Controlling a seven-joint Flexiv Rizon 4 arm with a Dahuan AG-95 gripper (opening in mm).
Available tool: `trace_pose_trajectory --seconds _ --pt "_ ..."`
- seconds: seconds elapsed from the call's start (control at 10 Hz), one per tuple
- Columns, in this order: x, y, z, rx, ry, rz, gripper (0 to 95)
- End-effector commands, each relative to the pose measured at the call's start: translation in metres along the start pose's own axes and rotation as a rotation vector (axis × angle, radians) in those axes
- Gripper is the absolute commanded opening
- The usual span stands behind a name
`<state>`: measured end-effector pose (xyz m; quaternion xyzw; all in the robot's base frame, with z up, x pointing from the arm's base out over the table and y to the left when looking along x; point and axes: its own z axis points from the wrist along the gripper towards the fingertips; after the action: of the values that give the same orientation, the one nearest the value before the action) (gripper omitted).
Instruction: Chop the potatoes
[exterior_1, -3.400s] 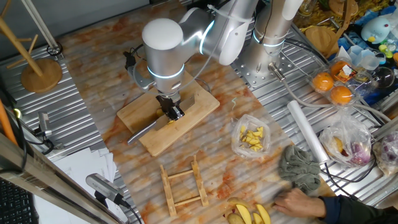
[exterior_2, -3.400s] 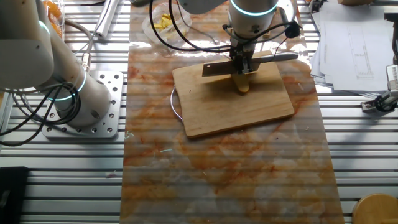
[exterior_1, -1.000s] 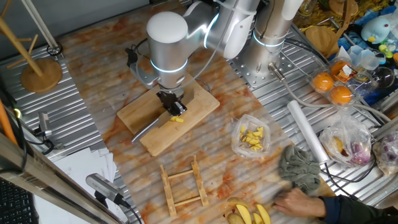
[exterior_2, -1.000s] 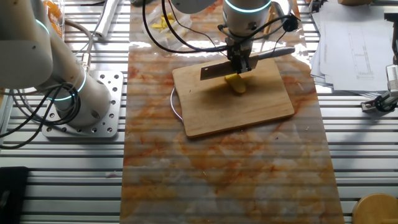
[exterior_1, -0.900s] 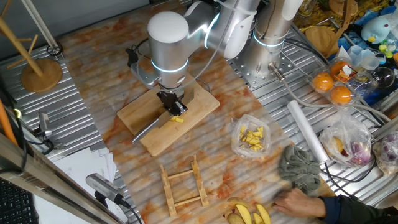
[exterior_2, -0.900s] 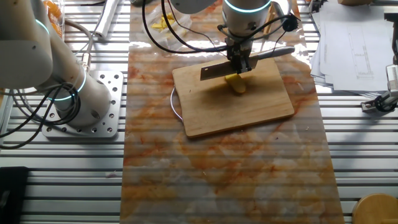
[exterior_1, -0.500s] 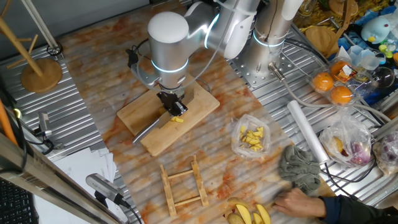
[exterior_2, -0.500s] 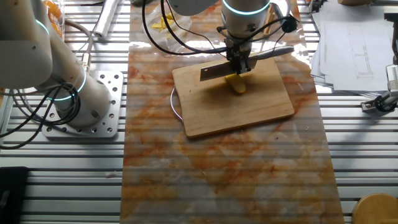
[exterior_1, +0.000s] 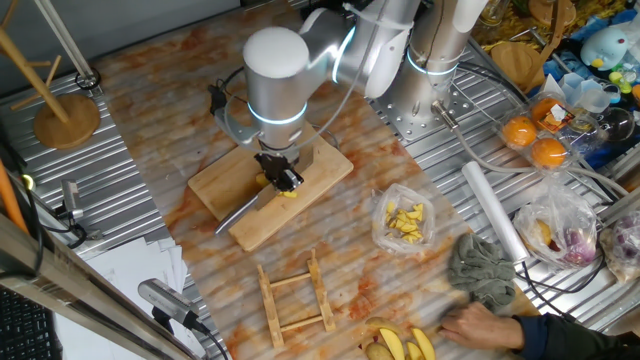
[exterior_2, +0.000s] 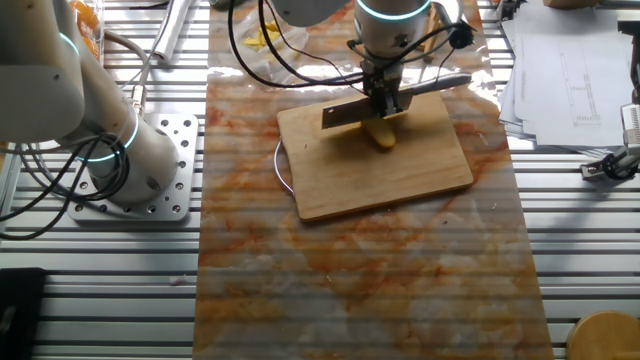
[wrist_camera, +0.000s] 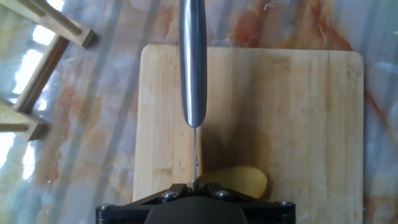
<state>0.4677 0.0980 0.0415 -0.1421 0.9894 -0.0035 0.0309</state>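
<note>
The tool (exterior_1: 281, 176) is gripping a knife (wrist_camera: 192, 68) by the blade's spine, edge down, with the steel handle sticking out ahead of it in the hand view. The potato (wrist_camera: 237, 181) is lying directly under the tool, just to one side of the blade, on the cutting board (exterior_2: 400, 175) that is sitting on the bench (exterior_2: 350, 280). The potato is looking small, firm and smooth-skinned, probably light and likely to roll or skid once pressed, and nothing is bracing it. A straight downward press through its thick middle seems safest, since no second hold is available.
</note>
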Motion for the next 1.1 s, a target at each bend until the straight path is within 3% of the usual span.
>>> trace_pose_trajectory --seconds 0.1,0.3,0.6,1.0,1.1 --pt "0.0 -0.002 0.004 0.006 -0.001 0.007 0.0" --pt "0.0 -0.002 0.004 0.002 -0.002 0.011 0.0" --pt "-0.003 -0.002 -0.005 -0.062 -0.009 0.102 0.0" --pt "-0.008 -0.005 -0.016 -0.066 -0.008 0.134 0.0" --pt "-0.009 -0.006 -0.016 -0.055 -0.004 0.126 0.0"
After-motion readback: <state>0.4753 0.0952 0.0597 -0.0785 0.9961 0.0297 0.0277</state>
